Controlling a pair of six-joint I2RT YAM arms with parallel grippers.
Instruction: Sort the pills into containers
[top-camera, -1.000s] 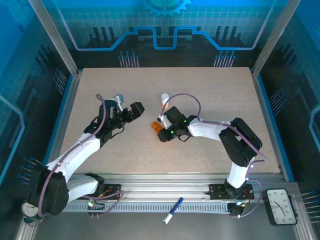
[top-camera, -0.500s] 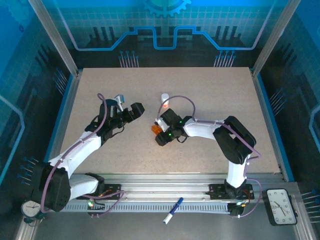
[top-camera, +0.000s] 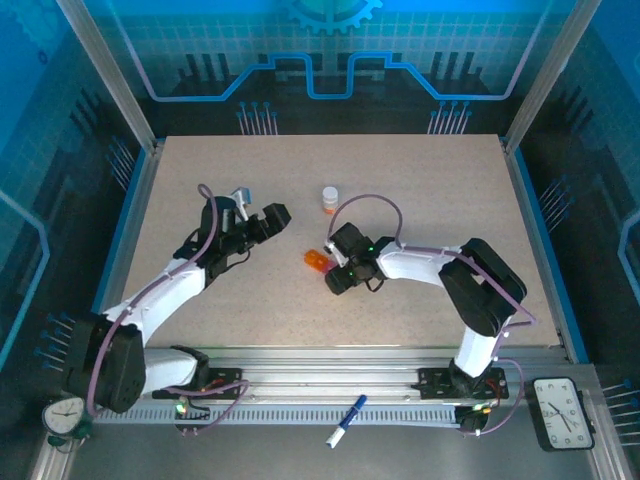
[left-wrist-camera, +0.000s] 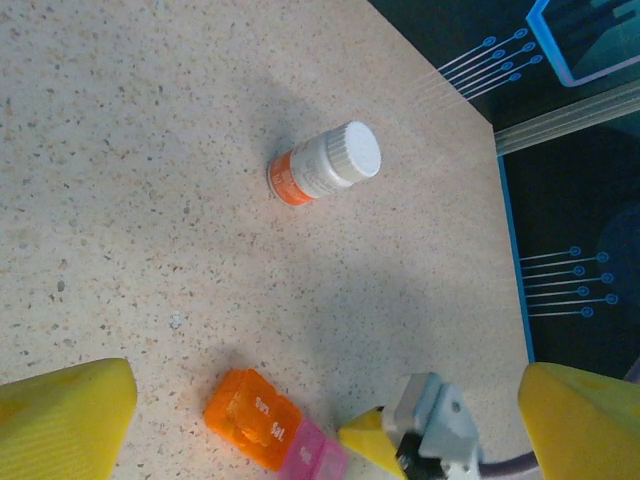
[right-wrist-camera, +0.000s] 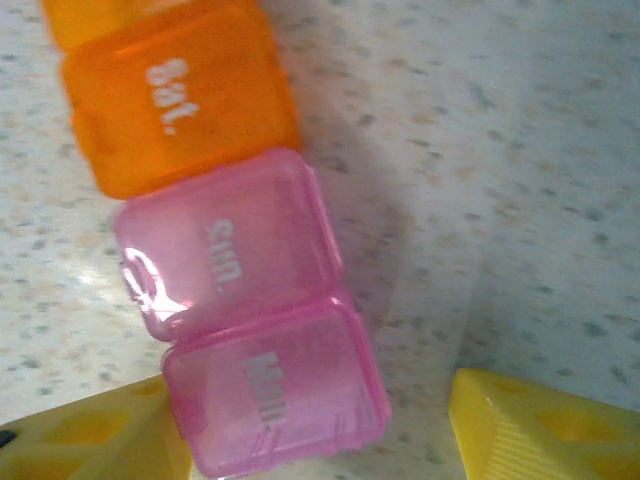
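We see containers (right-wrist-camera: 230, 270) on desk (top-camera: 420, 180), near bottle (top-camera: 329, 199), on its arm-base side, lids shut; right gripper (right-wrist-camera: 320, 440) open, jaws flanking pink end cell; we judge: centre on cell, close gently, avoid skidding them; left gripper (left-wrist-camera: 325, 420) open, hovering left of bottle.

We log a small bottle (top-camera: 329, 200), white cap over an orange lower part, standing alone on the speckled worktop (top-camera: 430, 180). On the metal ledge in front lies a blue-and-white pen (top-camera: 345, 420). A square clock (top-camera: 563, 412) sits at the ledge's right end.
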